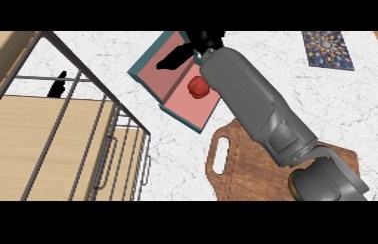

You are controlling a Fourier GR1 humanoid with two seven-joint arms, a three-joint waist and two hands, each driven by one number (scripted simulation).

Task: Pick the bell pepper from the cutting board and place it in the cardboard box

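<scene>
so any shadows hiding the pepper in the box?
Head view: the right hand casts a dark shadow on the box's pink lid, up-left of the red bell pepper; the pepper itself is evenly lit, no glare.

Right forearm (255,100): smooth grey casing, long and tapered, narrowest next to the fingers. Far from the fingers, a darker grey ribbed collar (295,150), then a rounded grey elbow housing (328,180) with a dark inset. Right hand (207,39): black, only partly visible beyond the forearm's narrow end.
</scene>
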